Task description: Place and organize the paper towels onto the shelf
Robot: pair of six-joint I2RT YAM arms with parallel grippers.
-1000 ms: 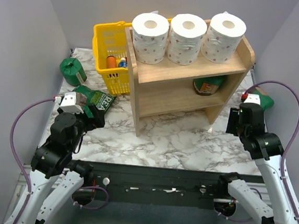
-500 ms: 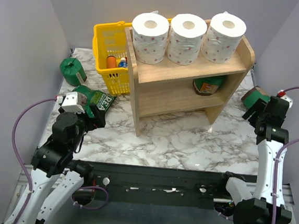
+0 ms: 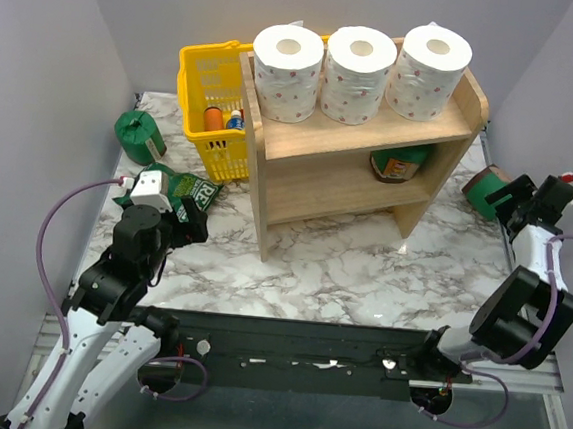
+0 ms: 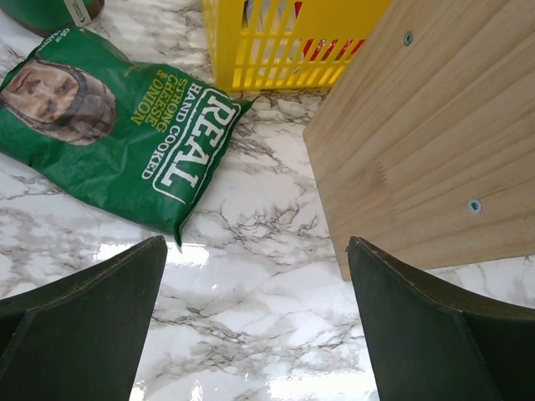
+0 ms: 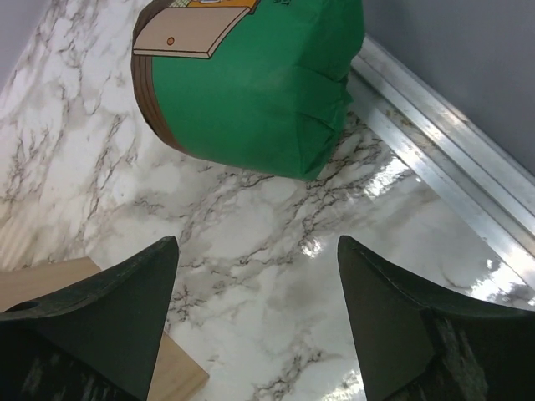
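Three white pink-dotted paper towel rolls (image 3: 359, 75) are being carried on the top tier of the light wooden shelf (image 3: 356, 170). A green-wrapped roll (image 5: 251, 92) right of the shelf is being faced by the spread right gripper (image 5: 255, 251). The left gripper (image 4: 255, 246) is also being held spread.

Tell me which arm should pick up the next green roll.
Right. The right claw, open, points at the green roll lying right of the shelf, close ahead. The left claw, also open, hangs by the chip bag; the other loose green roll sits farther off, beside the basket.
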